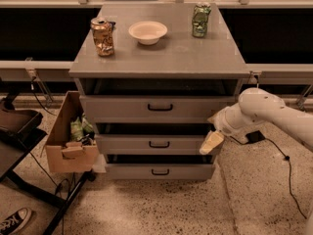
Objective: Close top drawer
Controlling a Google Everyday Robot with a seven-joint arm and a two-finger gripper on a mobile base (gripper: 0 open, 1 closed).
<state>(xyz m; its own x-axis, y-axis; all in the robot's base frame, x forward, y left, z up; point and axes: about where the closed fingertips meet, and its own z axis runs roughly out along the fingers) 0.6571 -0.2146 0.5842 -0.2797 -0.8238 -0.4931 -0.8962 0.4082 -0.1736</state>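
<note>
Closed top drawer (156,109); hand (212,143) beneath right end

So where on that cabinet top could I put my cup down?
The front half of the cabinet top is bare, bordered behind by the orange can, white bowl and green can; that back row is crowded. The gripper sits at the right end of the middle drawer, a cardboard box at the left.

My gripper (212,143) sits before the middle drawer's (127,144) right end, below the top drawer (122,108). On the cabinet (161,58) I see a bowl (147,32) between the left can (102,36) and the right can (200,19).
</note>
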